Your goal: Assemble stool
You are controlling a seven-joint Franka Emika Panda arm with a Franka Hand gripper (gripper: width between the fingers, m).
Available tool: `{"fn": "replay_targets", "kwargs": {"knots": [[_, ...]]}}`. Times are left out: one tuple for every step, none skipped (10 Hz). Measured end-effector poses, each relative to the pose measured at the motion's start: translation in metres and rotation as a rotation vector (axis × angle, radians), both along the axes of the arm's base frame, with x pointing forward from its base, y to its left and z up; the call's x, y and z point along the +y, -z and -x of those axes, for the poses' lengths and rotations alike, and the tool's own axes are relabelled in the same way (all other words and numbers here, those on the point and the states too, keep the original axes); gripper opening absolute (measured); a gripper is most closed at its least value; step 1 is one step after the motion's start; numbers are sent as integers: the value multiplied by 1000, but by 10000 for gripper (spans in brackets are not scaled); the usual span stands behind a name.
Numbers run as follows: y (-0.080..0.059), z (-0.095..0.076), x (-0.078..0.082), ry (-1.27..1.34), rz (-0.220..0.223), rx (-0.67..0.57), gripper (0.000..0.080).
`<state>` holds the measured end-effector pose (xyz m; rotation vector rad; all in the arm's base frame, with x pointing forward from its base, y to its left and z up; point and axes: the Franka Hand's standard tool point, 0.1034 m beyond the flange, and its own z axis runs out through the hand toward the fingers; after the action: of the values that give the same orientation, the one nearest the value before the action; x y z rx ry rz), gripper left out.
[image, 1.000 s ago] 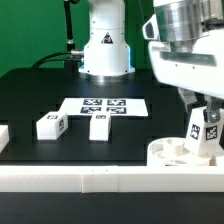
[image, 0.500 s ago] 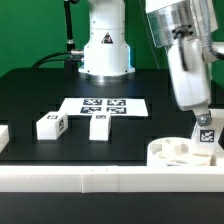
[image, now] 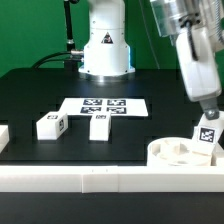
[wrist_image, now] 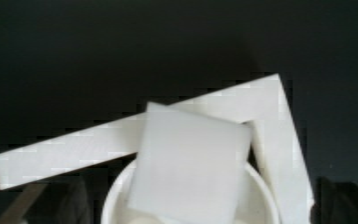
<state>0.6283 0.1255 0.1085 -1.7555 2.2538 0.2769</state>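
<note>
The round white seat disc (image: 172, 153) lies at the front, on the exterior view's right, against the border rail. One white stool leg (image: 207, 135) with a marker tag stands tilted on the disc's right part. My gripper (image: 209, 114) comes down from above at a slant and is open at the top of this leg. In the wrist view the leg (wrist_image: 194, 150) fills the middle, over the disc's rim (wrist_image: 130, 196). My gripper (wrist_image: 179, 216) shows only as dark finger shapes at the edges. Two more legs (image: 50, 124) (image: 98, 125) lie loose on the table's left half.
The marker board (image: 103, 105) lies flat behind the two loose legs. A long white border rail (image: 90, 178) runs along the front edge, and its corner shows in the wrist view (wrist_image: 87, 150). The robot's base (image: 105, 50) stands at the back.
My arm has leaned and swung toward the exterior view's right and risen slightly. The leg, now released, has tilted over the seat disc. The loose legs have not moved.
</note>
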Motion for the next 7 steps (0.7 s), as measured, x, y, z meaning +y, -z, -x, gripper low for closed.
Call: {"fn": "replay_targets", "kwargs": {"knots": [[-7,-1,2,-153,18,-52,644],[-6,-1,1,-204,23,-70,644],[-4,0,0,-295,34,-97,649],[-4,0,0,-413,46,-136,649],[-3,0,1,-536,66,-165,649],[-2,0,5,-721,112,-195,649],[-5,0,10,-891,144,-230,649]]}}
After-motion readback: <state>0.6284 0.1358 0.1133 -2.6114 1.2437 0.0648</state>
